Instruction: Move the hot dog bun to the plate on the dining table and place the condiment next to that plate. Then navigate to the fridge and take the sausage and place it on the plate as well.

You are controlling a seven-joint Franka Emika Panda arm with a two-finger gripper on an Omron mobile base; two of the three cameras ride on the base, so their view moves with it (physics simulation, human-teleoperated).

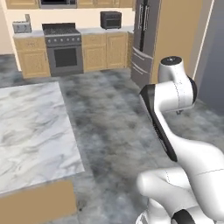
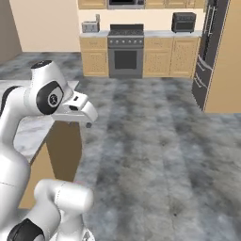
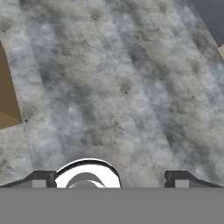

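— Which way is the fridge (image 1: 143, 41) from the jaws?
— Ahead and off to the right across the grey floor (image 1: 113, 131), its long axis upright, doors shut. The marble bench (image 1: 30, 131) lies to the arm's left.
— And the gripper (image 3: 109, 179)?
— Jaws spread apart with nothing between them, pointing down at the floor.

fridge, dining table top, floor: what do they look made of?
Fridge: brushed stainless steel by its look, grey sheen, long vertical handles. Dining table top: polished marble, white with grey veins; base looks like tan wood. Floor: mottled grey stone or concrete, likely matte.
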